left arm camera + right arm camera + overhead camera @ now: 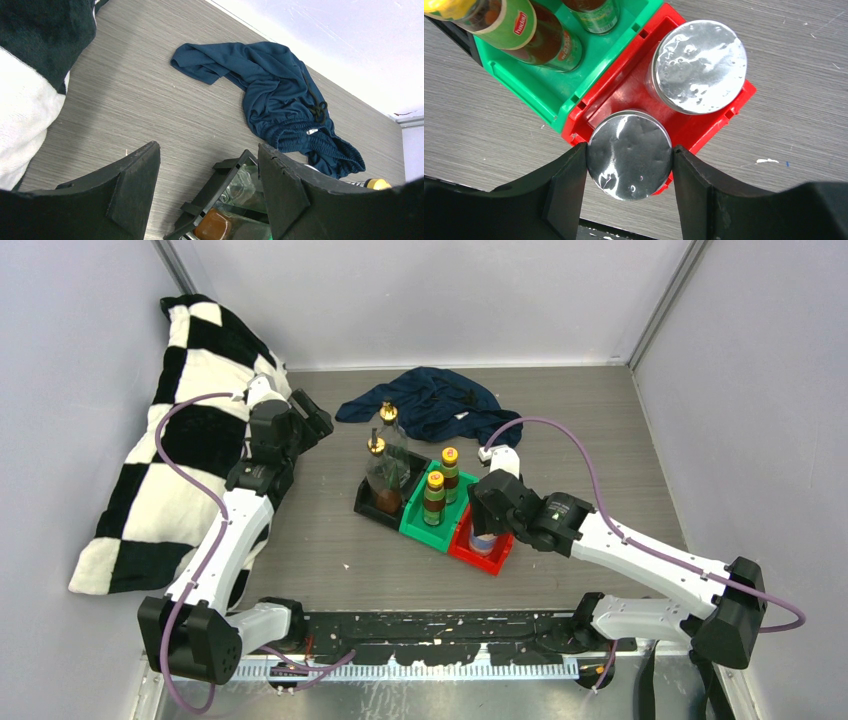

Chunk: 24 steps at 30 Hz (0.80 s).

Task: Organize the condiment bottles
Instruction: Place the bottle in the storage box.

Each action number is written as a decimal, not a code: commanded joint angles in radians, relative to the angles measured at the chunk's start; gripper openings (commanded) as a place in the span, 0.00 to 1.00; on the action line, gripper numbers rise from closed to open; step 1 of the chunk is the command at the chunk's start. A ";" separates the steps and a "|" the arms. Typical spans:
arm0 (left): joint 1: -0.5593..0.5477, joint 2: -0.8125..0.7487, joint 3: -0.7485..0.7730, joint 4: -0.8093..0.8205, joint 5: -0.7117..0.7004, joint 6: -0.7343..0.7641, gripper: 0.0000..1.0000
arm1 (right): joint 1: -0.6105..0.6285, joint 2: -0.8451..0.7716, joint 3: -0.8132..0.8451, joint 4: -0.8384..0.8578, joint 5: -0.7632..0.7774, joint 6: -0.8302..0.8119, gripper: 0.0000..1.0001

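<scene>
Silver-topped jar (629, 150), body hidden beneath its lid, sits lower centre at the edge of the red bin (719, 112), clamped by the right gripper (629, 156); left gripper (207, 160) stands wide, empty.

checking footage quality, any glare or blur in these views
Right wrist: sharp, white glare on the lids of the near jar and far jar; left wrist: wall washed out, blue cloth crisp; top external: even light across the table, no blur.

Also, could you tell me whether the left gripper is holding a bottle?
No, the left wrist view shows the left gripper standing open, with nothing gripped between its jaws.
</scene>
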 commanded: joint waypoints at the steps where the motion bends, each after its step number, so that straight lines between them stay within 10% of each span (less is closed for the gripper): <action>1: -0.004 0.000 0.004 0.038 0.000 0.004 0.72 | -0.003 0.005 0.053 -0.044 0.076 -0.001 0.38; 24: -0.005 0.000 0.005 0.038 0.000 0.004 0.72 | -0.004 0.002 0.039 -0.029 0.054 0.003 0.76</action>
